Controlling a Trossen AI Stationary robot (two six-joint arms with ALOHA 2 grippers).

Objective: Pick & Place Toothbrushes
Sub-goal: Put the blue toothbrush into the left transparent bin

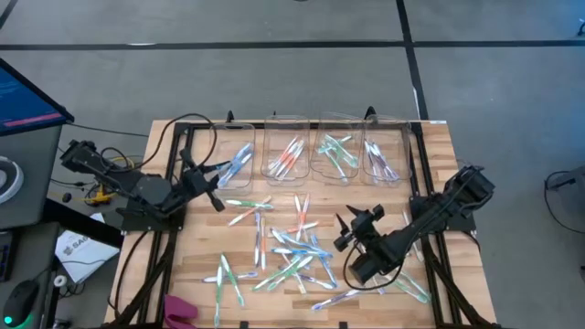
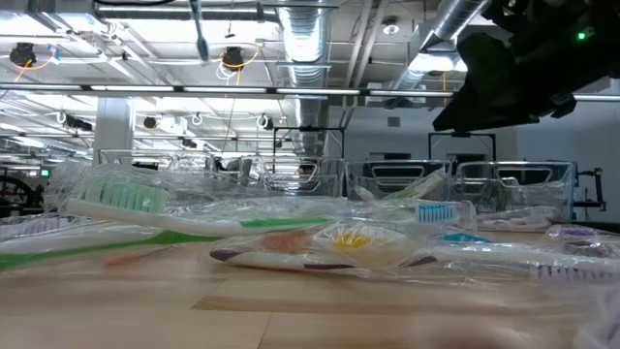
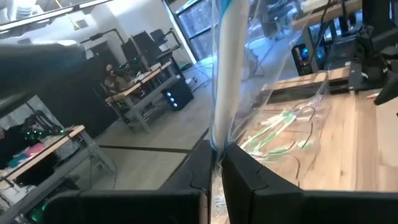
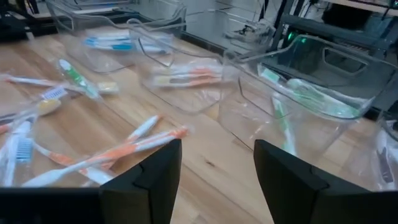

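One blue toothbrush (image 3: 231, 68) clamped in left gripper (image 1: 217, 175) just beside leftmost bin (image 1: 239, 128) — release pending; right gripper (image 1: 358, 226), fingers apart, above loose toothbrushes (image 1: 292, 251) mid-table — descent next.

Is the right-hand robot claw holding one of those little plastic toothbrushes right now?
No. The right gripper has its two dark fingers spread apart with nothing between them, hovering over loose wrapped toothbrushes on the wooden table.
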